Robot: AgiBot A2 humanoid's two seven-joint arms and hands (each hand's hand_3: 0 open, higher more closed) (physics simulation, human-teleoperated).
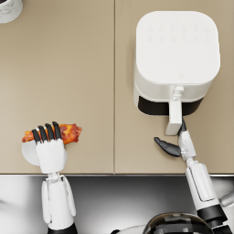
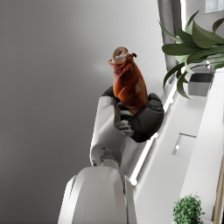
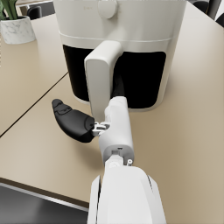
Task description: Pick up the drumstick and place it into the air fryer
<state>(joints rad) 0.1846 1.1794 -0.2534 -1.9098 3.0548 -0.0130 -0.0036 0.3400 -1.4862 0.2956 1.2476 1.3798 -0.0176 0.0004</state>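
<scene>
My left hand [image 1: 49, 148] grips the reddish-brown drumstick [image 1: 68, 133] near the table's front left, held lying sideways. In the left wrist view the drumstick [image 2: 128, 84] sticks out beyond the dark fingers [image 2: 146, 117]. The white air fryer [image 1: 176, 52] stands at the back right, its handle [image 1: 174, 117] pointing toward me. My right hand [image 1: 176, 142] is at the handle's tip. Its fingers [image 3: 118, 87] lie along the side of the handle [image 3: 100, 72], and its thumb [image 3: 71, 120] is spread well away. It holds nothing.
A white plate [image 1: 26, 155] lies partly under my left hand. A marbled plant pot [image 1: 8, 9] stands at the far left corner. The beige table's front edge [image 1: 114, 173] runs just before my wrists, and a seam splits the tabletop.
</scene>
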